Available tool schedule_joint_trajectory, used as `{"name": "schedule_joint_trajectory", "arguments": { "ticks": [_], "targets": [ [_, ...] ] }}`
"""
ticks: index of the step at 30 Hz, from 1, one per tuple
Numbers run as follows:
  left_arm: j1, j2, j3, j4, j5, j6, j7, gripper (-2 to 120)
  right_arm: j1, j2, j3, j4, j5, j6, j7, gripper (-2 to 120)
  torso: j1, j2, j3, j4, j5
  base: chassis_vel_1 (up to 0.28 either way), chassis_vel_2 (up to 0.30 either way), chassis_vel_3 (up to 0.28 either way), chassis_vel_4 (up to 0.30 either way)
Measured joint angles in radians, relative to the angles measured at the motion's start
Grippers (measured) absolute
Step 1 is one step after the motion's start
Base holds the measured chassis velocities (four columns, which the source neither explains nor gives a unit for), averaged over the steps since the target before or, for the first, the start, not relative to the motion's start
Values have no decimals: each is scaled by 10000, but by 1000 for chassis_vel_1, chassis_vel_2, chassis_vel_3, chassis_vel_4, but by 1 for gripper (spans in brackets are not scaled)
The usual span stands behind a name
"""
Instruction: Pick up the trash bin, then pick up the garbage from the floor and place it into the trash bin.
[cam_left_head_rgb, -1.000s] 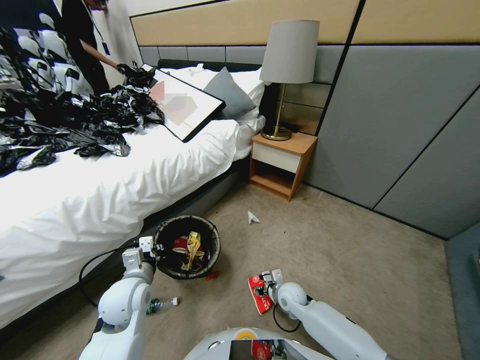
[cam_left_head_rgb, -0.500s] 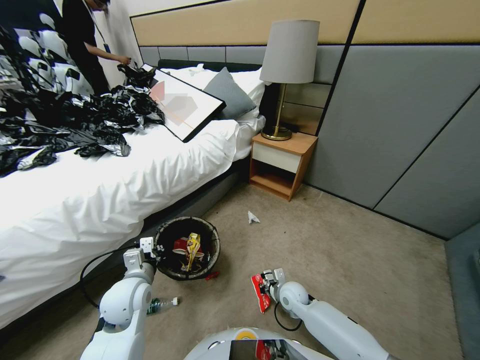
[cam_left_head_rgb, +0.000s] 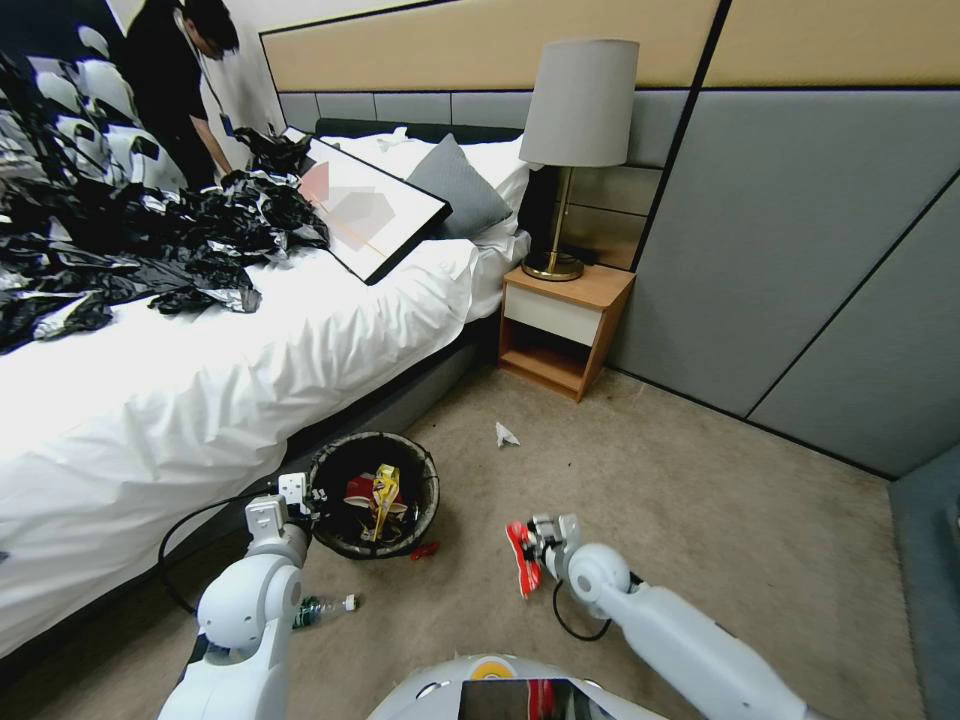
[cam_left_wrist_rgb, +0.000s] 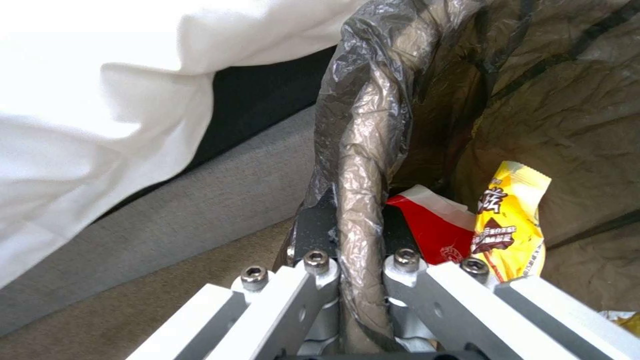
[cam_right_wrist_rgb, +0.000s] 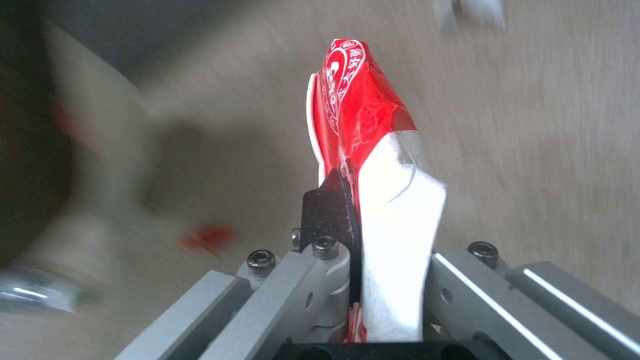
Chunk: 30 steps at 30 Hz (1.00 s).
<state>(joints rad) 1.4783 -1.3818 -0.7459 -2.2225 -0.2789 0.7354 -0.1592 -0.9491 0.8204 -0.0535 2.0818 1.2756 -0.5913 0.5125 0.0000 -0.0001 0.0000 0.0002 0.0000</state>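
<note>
1. Trash bin (cam_left_head_rgb: 375, 497) sits lower centre-left of the head view, on beige carpet (cam_left_head_rgb: 700, 480) just beside the bed (cam_left_head_rgb: 200, 400). A clear plastic bottle (cam_left_head_rgb: 322, 609) lies below it and a small red scrap (cam_left_head_rgb: 424, 550) touches its lower right edge.
2. Left gripper (cam_left_head_rgb: 302, 502) is clamped on the bin's bag-covered rim (cam_left_wrist_rgb: 360, 200); the liner is thin, crinkled, brown-black film.
3. Inside the bin: a yellow wrapper (cam_left_wrist_rgb: 512, 220) and a red-and-white wrapper (cam_left_wrist_rgb: 430, 225).
4. Right gripper (cam_left_head_rgb: 530, 545), lower centre, is closed on a glossy red-and-white wrapper (cam_right_wrist_rgb: 363, 150). The wrapper is flat and creased, its long axis running straight out from the fingers, red end outward.
5. A white paper scrap (cam_left_head_rgb: 506, 434) lies on the carpet, mid-frame, well apart from both grippers.
</note>
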Motion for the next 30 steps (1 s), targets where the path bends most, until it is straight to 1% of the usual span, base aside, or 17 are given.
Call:
{"name": "schedule_joint_trajectory", "arguments": {
  "ticks": [2,3,6,7,9,10,13,14,15,16,17,18,20,22,23,25,30],
  "targets": [
    [20,0,17,-23,18,0,28,0,380,-372,372,723,634,-68,144,0,0,0,0,-1,1,0,0,0,0],
    [20,0,17,-23,18,0,28,0,380,-372,372,723,634,-68,144,0,0,0,0,-1,1,0,0,0,0],
    [25,-84,109,-28,132,0,87,0,1380,-910,957,1770,1759,-152,358,0,0,0,0,-5,2,0,0,0,0],
    [25,-84,109,-28,132,0,87,0,1380,-910,957,1770,1759,-152,358,0,0,0,0,-5,2,0,0,0,0],
    [28,-130,168,4,209,0,123,0,2484,-1242,1069,2230,2572,-5,310,0,0,0,0,-2,-1,0,0,0,0],
    [28,-130,168,4,209,0,123,0,2484,-1242,1069,2230,2572,-5,310,0,0,0,0,-2,-1,0,0,0,0],
    [38,-150,192,51,279,0,156,0,3988,-1344,816,2463,3612,258,-127,0,0,0,0,-4,-1,0,0,0,0],
    [38,-150,192,51,279,0,156,0,3988,-1344,816,2463,3612,258,-127,0,0,0,0,-4,-1,0,0,0,0],
    [51,-158,195,61,290,0,170,0,4477,-1282,647,2466,3824,405,-404,0,0,0,0,3,-2,0,0,0,0],
    [66,-168,194,68,304,0,173,0,4897,-1198,442,2421,3892,570,-780,0,-1,0,0,-7,0,0,0,0,0],
    [66,-168,194,68,304,0,173,0,4897,-1198,442,2421,3892,570,-780,0,-1,0,0,-7,0,0,0,0,0],
    [81,-183,200,70,317,0,179,0,5462,-1064,158,2347,3907,746,-1262,0,1,0,0,1,6,0,0,0,0],
    [90,-195,204,83,337,0,180,0,6036,-892,-119,2266,3934,846,-1611,0,0,0,-1,-4,-1,0,0,0,0],
    [94,-214,214,128,369,0,192,0,7202,-464,-871,2099,4155,922,-2060,0,0,0,0,0,0,0,0,0,0],
    [94,-214,214,128,369,0,192,0,7202,-464,-871,2099,4155,922,-2060,0,0,0,0,0,0,0,0,0,0],
    [79,-215,211,163,388,0,191,0,8179,99,-1742,1956,4536,949,-1990,0,0,0,0,1,-2,0,0,0,0],
    [49,-233,189,176,388,0,191,0,8887,692,-2702,1816,4849,965,-1587,0,0,0,0,0,-2,0,0,0,0]
  ]
}}
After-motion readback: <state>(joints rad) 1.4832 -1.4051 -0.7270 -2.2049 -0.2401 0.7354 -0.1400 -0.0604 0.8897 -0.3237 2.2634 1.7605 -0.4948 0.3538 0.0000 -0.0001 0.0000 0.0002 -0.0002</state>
